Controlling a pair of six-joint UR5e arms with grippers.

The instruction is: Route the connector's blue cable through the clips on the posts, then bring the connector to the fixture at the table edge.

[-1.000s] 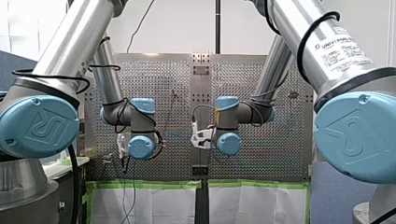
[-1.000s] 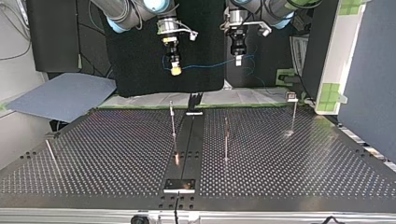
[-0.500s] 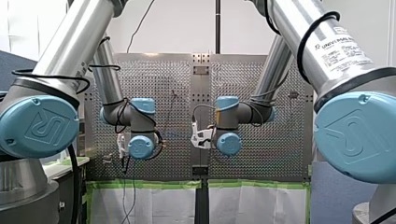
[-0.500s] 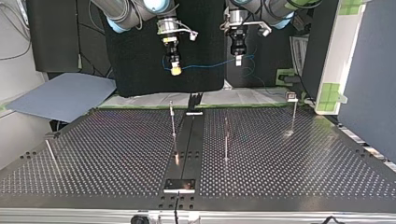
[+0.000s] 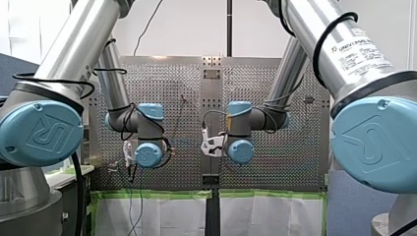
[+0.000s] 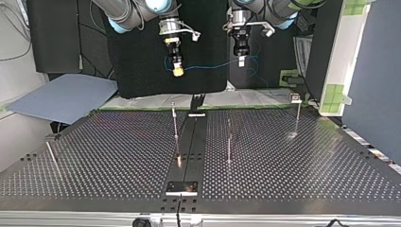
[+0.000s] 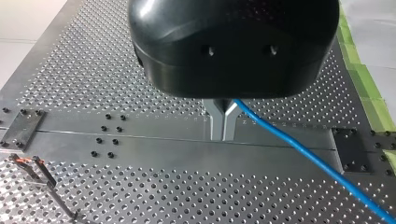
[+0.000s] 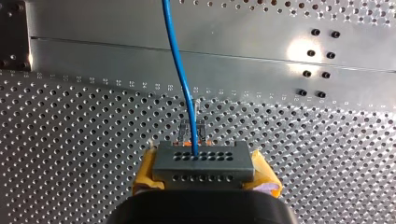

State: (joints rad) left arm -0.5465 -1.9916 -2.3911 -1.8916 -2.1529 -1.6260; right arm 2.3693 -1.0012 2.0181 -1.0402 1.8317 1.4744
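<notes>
Connector sits clamped between the yellow pads of my right gripper; my left gripper pinches its blue cable.

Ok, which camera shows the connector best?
The right wrist view: the connector sits close up between the yellow pads, holes visible, blue cable entering it. The top view shows only a small distant speck; the front view hides it; the left wrist view shows just cable.

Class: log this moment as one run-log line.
right gripper: shut on connector | left gripper: shut on blue cable | cable strung between them
</notes>
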